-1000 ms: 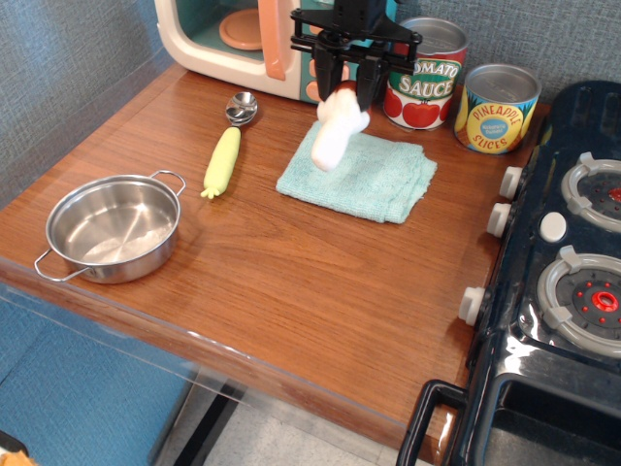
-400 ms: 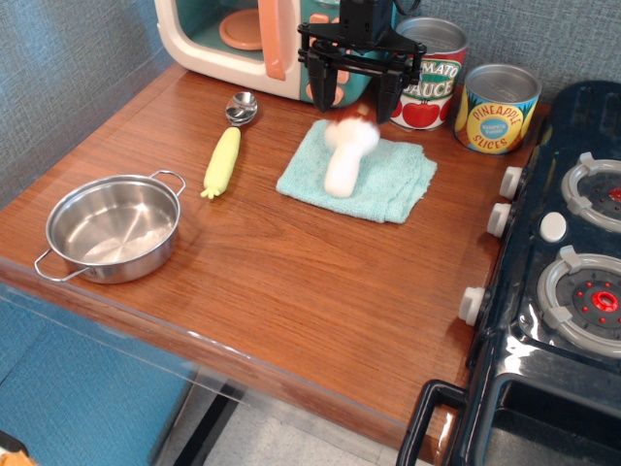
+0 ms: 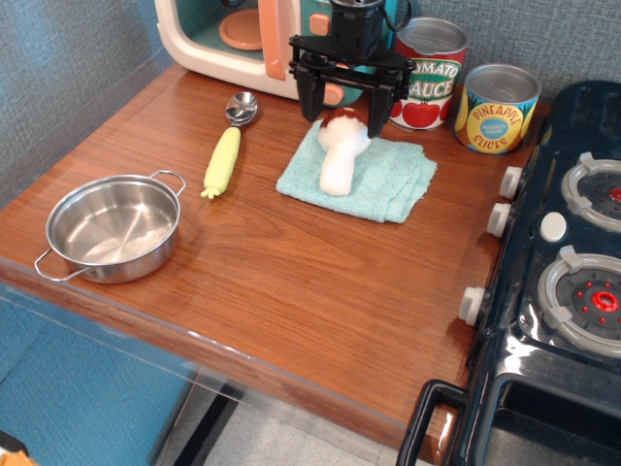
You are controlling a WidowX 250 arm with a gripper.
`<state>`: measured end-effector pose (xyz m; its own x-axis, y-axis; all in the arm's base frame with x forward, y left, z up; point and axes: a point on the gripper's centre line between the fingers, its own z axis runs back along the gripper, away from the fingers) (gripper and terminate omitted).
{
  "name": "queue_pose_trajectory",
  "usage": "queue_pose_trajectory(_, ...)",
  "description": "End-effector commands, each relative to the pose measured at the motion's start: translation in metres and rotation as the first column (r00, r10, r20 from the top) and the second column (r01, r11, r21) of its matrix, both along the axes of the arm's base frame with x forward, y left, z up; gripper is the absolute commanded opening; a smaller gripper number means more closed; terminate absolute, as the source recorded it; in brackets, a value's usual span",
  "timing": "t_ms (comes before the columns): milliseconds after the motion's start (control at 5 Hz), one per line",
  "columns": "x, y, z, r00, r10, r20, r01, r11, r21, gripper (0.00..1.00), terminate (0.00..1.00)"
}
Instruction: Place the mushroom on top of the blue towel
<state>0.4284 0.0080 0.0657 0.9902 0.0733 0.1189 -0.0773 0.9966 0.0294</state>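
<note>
Now soft round-capped mushroom (image 3: 340, 155) on fuzzy blue towel (image 3: 388, 180), jaws spread above

Light: bright, even, from above.
Glare: sheen along the bench (image 3: 291, 282) front edge; glints on pot (image 3: 112, 228).
Focus: sharp; shadows soft.

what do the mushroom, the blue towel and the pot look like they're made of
The mushroom looks like soft plush or foam: matte reddish-brown cap, fat white stem, no glare. The blue towel appears to be terry cloth, fuzzy and folded with soft edges. The pot seems polished steel: mirror-like walls, bright reflections and thin wire handles.
</note>
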Motion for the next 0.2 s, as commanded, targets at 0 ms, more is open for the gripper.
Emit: queue_pose_trajectory(0, -0.0037, 0.0009, 0.0409, 0.996, 0.004, 0.094, -0.005, 1.0, 0.003, 1.0, 1.0)
